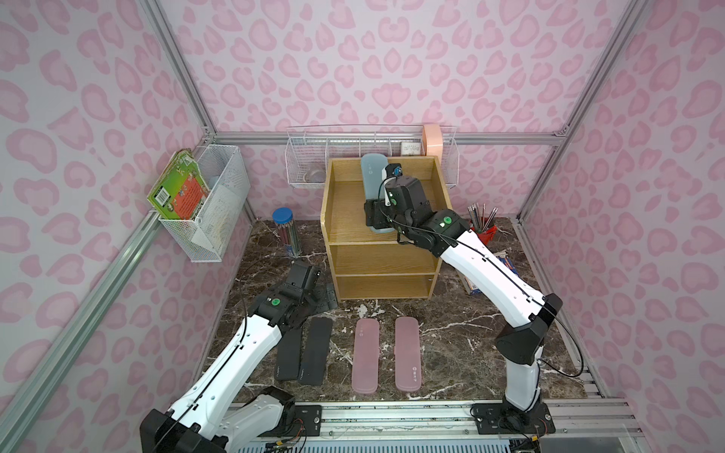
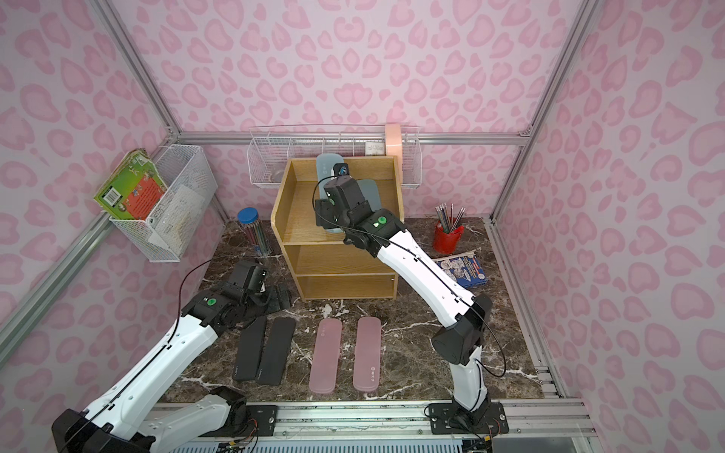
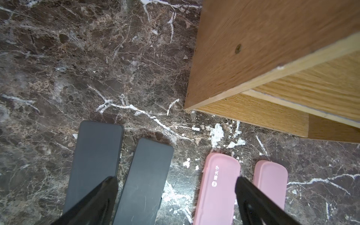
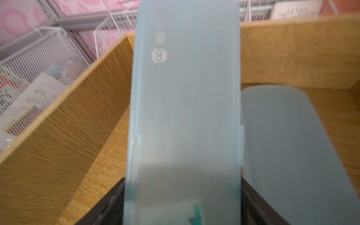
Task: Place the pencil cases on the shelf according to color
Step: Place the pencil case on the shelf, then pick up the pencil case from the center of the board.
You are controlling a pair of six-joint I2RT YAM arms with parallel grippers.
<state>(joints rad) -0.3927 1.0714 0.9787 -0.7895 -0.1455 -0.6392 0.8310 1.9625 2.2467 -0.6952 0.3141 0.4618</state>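
The oak shelf (image 1: 345, 219) stands at the back centre. My right gripper (image 4: 182, 180) is over its top tier, shut on the near end of a light blue pencil case (image 4: 185, 97); the case tilts up with its far end at the back wall (image 1: 370, 172). A second light blue case (image 4: 282, 146) lies flat beside it on the top tier. Two pink cases (image 1: 365, 355) (image 1: 408, 353) and two black cases (image 1: 316, 349) (image 1: 290, 357) lie side by side on the marble in front. My left gripper (image 3: 175, 181) hovers open above the far ends of these cases, holding nothing.
A blue-lidded pencil tube (image 1: 286, 231) stands left of the shelf. On the shelf's right are a red cup of pencils (image 1: 484, 231) and a booklet (image 2: 463, 270). White wire baskets hang on the left wall (image 1: 204, 204) and behind the shelf (image 1: 310, 164).
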